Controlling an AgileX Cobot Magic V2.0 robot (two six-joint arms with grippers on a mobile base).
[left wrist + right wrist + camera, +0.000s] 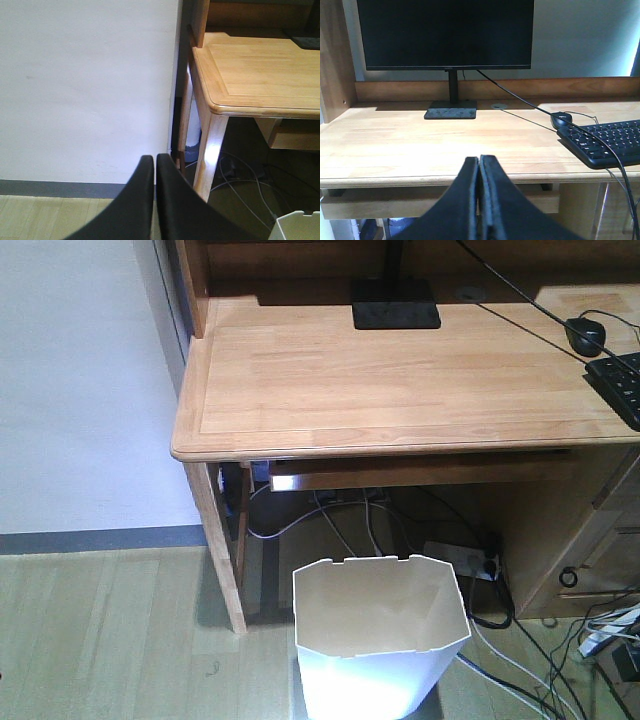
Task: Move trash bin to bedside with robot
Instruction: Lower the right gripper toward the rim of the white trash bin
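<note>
My left pincer (155,159) and right pincer (479,160) are together, empty; I should part one and pinch the trash bin (370,685) squarely by its near rim.

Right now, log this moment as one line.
white angular plastic trash bin: on floor before light wooden desk, ungrasped | left hand: shut, empty | right hand: shut, empty

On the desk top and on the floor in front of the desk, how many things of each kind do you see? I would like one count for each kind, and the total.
monitor: 1
keyboard: 1
mouse: 1
trash bin: 1
Total: 4
</note>
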